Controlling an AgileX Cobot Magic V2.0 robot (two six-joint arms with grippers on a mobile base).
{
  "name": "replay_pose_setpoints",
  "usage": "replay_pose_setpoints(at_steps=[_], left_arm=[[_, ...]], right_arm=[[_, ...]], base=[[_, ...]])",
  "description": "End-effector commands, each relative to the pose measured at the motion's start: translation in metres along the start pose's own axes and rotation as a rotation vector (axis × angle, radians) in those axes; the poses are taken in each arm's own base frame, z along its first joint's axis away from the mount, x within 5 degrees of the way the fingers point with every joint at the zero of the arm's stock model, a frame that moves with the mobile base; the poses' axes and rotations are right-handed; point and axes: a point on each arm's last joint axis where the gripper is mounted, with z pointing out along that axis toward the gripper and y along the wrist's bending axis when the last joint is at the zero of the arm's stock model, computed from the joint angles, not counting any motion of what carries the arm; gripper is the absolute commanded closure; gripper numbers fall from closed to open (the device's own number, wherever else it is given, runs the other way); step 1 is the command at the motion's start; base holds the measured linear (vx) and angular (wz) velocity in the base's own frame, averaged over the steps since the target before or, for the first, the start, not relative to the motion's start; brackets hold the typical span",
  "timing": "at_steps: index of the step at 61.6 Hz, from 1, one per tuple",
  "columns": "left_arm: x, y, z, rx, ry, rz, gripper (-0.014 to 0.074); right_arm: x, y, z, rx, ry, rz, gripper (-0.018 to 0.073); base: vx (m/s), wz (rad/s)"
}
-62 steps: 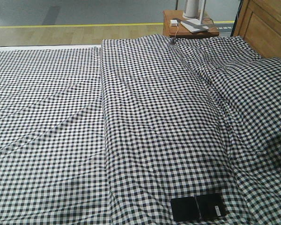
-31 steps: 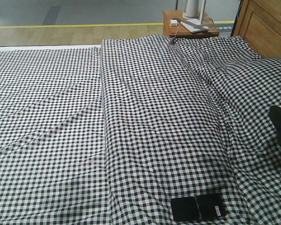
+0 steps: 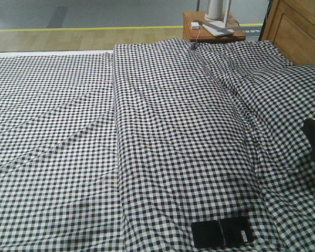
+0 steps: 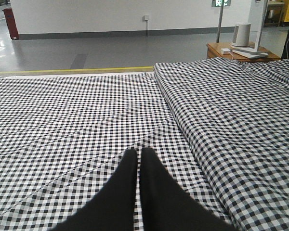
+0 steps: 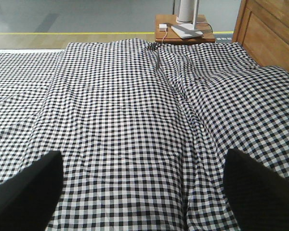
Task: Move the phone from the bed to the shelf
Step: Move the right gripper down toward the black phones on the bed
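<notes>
Lower right tool, spread wide apart, over phone at near edge of bed; straddle its narrow width, pinch gently. Leave left tool, closed together, parked.

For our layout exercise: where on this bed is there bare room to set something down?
On the bed, the flat sheet left of the folded duvet is bare. So is its middle, between the phone at the near edge and the nightstand, whose top is crowded.
</notes>
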Motion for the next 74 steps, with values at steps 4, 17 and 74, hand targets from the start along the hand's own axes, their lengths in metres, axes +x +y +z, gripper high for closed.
replay_pose_setpoints(at_steps=[4,17,74], left_arm=[[-0.006,0.000,0.000,-0.003,-0.076,-0.009,0.0596],[-0.006,0.000,0.000,-0.003,-0.076,-0.009,0.0596],[-0.006,0.000,0.000,-0.003,-0.076,-0.009,0.0596]], right_arm=[[-0.019,-0.001,-0.003,0.013,-0.117,-0.023,-0.0006],[-0.019,-0.001,-0.003,0.014,-0.121,-0.023,0.0037],[-0.096,-0.005,0.091,-0.020,0.376,-0.020,0.0028]], base=[[0.00,0.00],[0.00,0.00],[0.00,0.00]])
